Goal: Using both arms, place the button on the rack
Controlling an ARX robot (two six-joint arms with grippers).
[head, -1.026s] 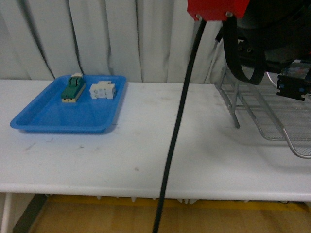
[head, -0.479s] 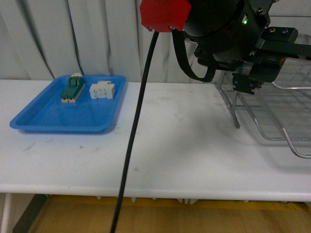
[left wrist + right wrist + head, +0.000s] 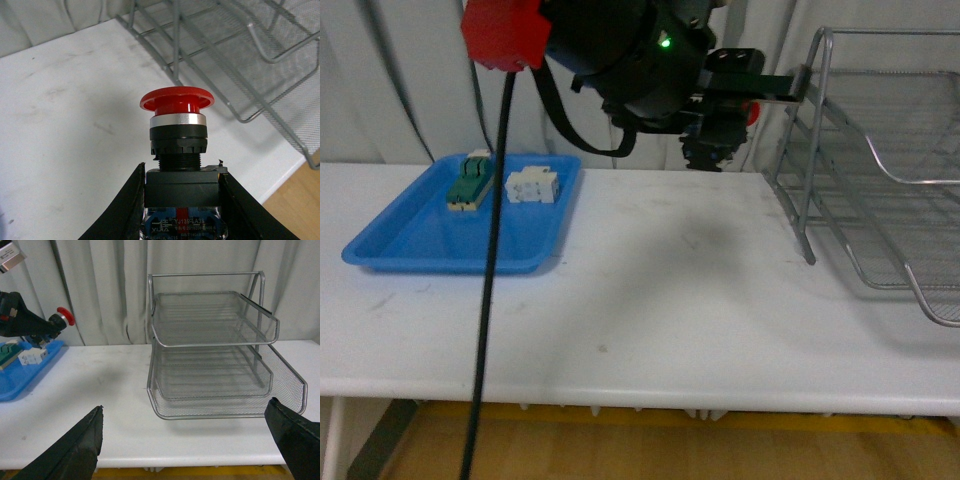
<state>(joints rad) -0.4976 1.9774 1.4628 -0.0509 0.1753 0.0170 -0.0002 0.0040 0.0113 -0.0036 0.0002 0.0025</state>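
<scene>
L gripper (image 3: 182,170) pinching button (image 3: 177,125) by blocky body, lower centre of wrist frame; flat-side grip prob. leaves cap free to lead; R gripper (image 3: 185,407) spread wide, empty, facing rack (image 3: 210,340), prob. set for handover; button in air over table (image 3: 670,300), upper centre of front frame, left of rack, not touching; long axis approx horizontal, red cap toward rack
</scene>
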